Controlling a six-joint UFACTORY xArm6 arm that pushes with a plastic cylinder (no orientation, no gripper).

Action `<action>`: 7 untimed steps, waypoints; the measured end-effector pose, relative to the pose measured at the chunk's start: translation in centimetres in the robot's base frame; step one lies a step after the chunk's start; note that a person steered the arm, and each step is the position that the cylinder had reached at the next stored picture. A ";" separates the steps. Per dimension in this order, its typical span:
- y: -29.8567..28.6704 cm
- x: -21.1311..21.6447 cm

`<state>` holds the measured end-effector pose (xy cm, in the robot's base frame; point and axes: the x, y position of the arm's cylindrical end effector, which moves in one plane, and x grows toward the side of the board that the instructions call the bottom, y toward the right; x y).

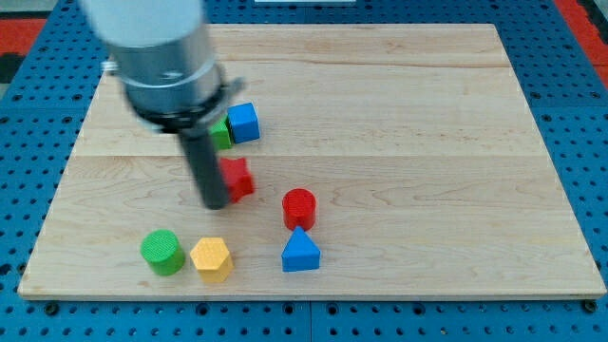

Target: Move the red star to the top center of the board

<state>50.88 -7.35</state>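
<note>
The red star (237, 178) lies left of the board's middle, partly hidden by the rod. My tip (216, 202) touches the board at the star's lower left edge, right against it. A blue cube (244, 123) sits above the star, with a green block (222, 133) beside it on its left, mostly hidden behind the rod.
A red cylinder (299, 207) stands to the star's lower right, with a blue triangle (300, 252) below it. A green cylinder (162, 252) and a yellow hexagon (211, 258) sit near the wooden board's (427, 114) bottom edge. The arm's grey body (157, 47) covers the top left.
</note>
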 end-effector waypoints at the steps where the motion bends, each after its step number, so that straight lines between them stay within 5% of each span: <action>1: 4.5 -2.8; 2: 4.9 -5.3; 3: 6.2 -3.3; 4: -1.3 -3.3; 5: -1.6 -3.9; 7: 9.6 -9.7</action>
<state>41.21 2.27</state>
